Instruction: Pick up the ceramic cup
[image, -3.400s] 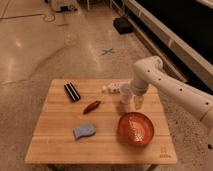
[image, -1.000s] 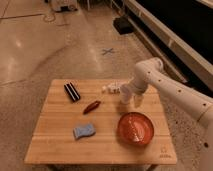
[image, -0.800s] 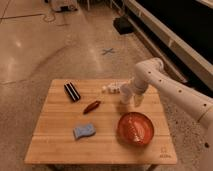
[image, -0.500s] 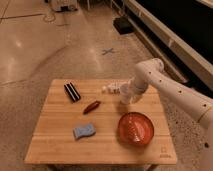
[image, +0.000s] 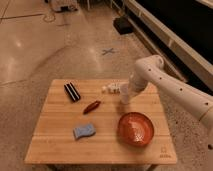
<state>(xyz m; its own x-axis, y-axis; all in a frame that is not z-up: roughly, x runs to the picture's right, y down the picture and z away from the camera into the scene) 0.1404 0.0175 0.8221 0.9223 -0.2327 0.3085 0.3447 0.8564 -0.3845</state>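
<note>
Shifted leftward since earlier, the gripper (image: 125, 90) hangs right at the ceramic cup (image: 123, 98), which stands near the table's (image: 55, 145) far edge, right of middle, beyond the orange bowl (image: 135, 128); whether it grasps the cup I cannot tell.
</note>
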